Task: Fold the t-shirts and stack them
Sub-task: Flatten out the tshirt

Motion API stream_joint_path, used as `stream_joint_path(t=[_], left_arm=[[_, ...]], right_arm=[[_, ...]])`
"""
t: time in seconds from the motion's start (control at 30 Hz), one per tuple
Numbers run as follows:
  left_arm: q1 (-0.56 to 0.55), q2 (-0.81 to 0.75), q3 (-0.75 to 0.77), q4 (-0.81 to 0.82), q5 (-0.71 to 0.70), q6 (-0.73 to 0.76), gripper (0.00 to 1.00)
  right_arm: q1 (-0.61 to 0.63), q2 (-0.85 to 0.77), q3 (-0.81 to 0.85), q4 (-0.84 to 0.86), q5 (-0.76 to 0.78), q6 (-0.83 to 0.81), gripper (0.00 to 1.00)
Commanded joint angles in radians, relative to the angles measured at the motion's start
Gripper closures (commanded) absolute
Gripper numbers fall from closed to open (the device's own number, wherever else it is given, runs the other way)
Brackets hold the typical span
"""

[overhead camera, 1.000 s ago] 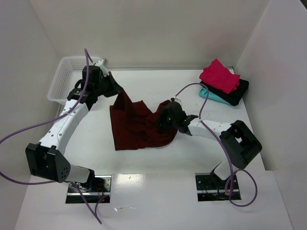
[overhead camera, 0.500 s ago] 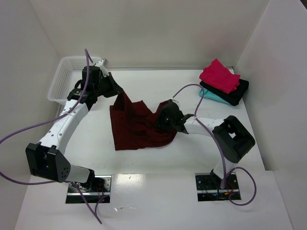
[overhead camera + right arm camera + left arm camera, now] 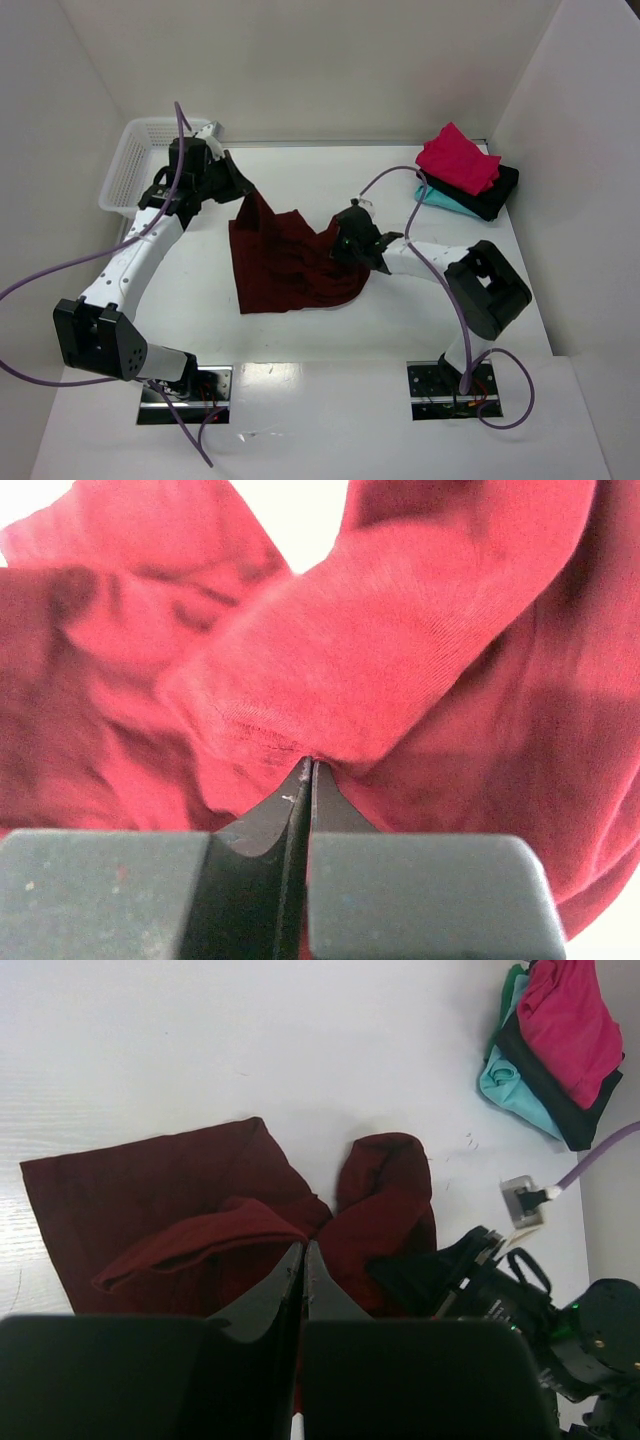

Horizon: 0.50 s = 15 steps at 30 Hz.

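Observation:
A large dark maroon t-shirt (image 3: pixel 285 265) lies crumpled mid-table, one of its parts raised. My left gripper (image 3: pixel 243 193) is shut on its back-left corner and holds it off the table. In the left wrist view the jaws (image 3: pixel 303 1250) meet on a fold of the maroon t-shirt (image 3: pixel 150 1185). My right gripper (image 3: pixel 346 246) is shut on the shirt's right side; in the right wrist view its tips (image 3: pixel 307 765) pinch a fold of the cloth (image 3: pixel 400 640). Folded pink-red (image 3: pixel 458 158), black (image 3: pixel 497 192) and teal (image 3: pixel 441 199) t-shirts are stacked at the back right.
A white lattice basket (image 3: pixel 135 160) stands at the back left, just behind my left arm. White walls enclose the table on three sides. Purple cables loop from both arms, the right one arching over the table near the stack (image 3: pixel 560 1040).
My right gripper has closed on the shirt's right side and shifted slightly left and back. The left gripper has kept its hold and place.

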Motion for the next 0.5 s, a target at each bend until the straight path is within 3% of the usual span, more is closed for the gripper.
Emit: stream_joint_path(t=[0.0, 0.27, 0.47], left_arm=[[0.02, -0.028, 0.024, 0.018, 0.017, 0.024, 1.0], [0.038, -0.071, 0.137, -0.047, -0.023, 0.043, 1.0], [0.038, -0.11, 0.349, -0.133, -0.093, 0.074, 1.0]], right_arm=[[-0.001, -0.063, 0.134, -0.005, 0.105, -0.076, 1.0], [-0.06, -0.157, 0.319, -0.095, 0.175, -0.183, 1.0], [-0.091, -0.283, 0.446, -0.134, 0.208, -0.247, 1.0]])
